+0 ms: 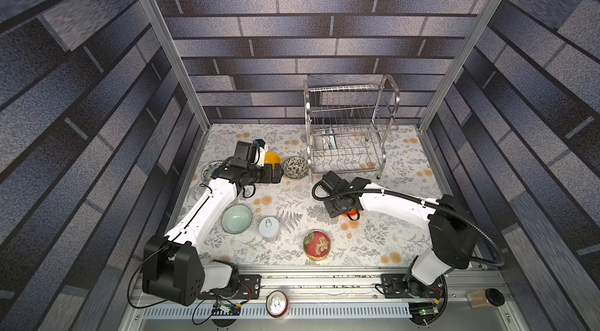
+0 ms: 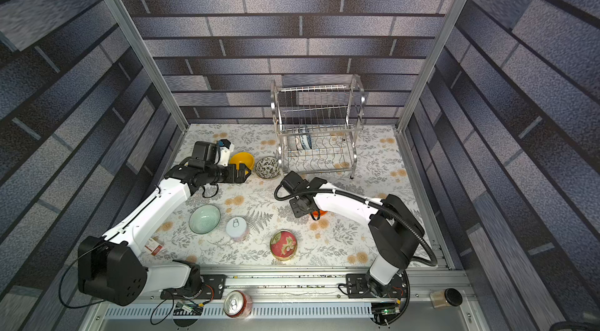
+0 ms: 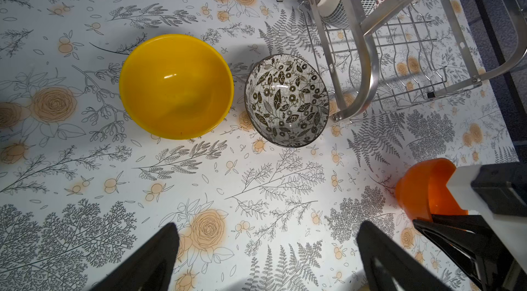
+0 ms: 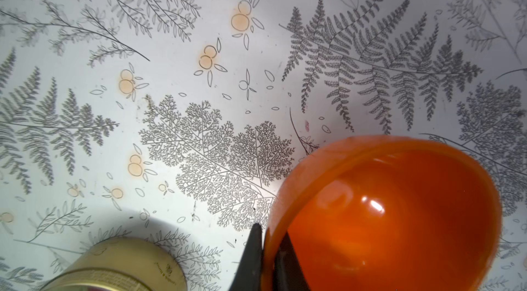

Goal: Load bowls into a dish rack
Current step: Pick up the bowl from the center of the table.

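The right gripper (image 4: 269,231) is closed on the rim of the orange bowl (image 4: 399,212), one finger inside the wall and one outside. The bowl hangs tilted over the middle of the table (image 1: 285,190), between the red tin (image 1: 317,244) and the dish rack (image 3: 369,70) at the far edge. The left gripper (image 3: 269,226) hovers fully open and empty, just short of the yellow bowl (image 3: 175,87) and the dark floral bowl (image 3: 286,101). Hazard: the grip is a narrow pinch on a smooth rim, so the bowl may pivot or slip out during the carry. Hazard: the path to the rack passes the floral bowl, the rack's front arch and the left arm; a low or wide swing could strike any of them.
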`<action>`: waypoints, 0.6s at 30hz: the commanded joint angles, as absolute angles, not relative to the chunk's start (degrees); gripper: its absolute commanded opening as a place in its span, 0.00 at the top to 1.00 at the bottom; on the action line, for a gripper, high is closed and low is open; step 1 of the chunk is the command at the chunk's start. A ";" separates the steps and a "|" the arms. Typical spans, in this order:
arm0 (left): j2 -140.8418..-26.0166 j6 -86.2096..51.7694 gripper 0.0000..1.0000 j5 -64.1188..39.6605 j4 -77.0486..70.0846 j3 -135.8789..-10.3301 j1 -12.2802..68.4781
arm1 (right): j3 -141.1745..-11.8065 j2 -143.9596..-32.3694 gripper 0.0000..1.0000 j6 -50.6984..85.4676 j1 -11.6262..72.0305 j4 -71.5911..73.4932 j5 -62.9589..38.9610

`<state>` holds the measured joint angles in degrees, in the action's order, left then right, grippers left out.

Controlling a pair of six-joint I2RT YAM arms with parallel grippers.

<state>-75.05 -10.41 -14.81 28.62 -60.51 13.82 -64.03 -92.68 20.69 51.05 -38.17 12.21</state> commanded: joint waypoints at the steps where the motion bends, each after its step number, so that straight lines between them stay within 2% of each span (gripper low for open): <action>1: -73.38 -8.70 0.00 -14.58 27.76 -59.55 14.14 | -61.96 -87.71 0.92 21.86 51.44 -34.24 14.29; 9: -73.99 -8.75 0.00 -16.23 26.83 -59.24 15.24 | -55.84 -78.26 0.94 23.67 51.36 -26.56 17.97; 18: -74.08 -7.92 0.00 -16.14 26.41 -58.62 19.58 | -48.53 -69.00 0.96 27.26 51.33 -9.55 25.73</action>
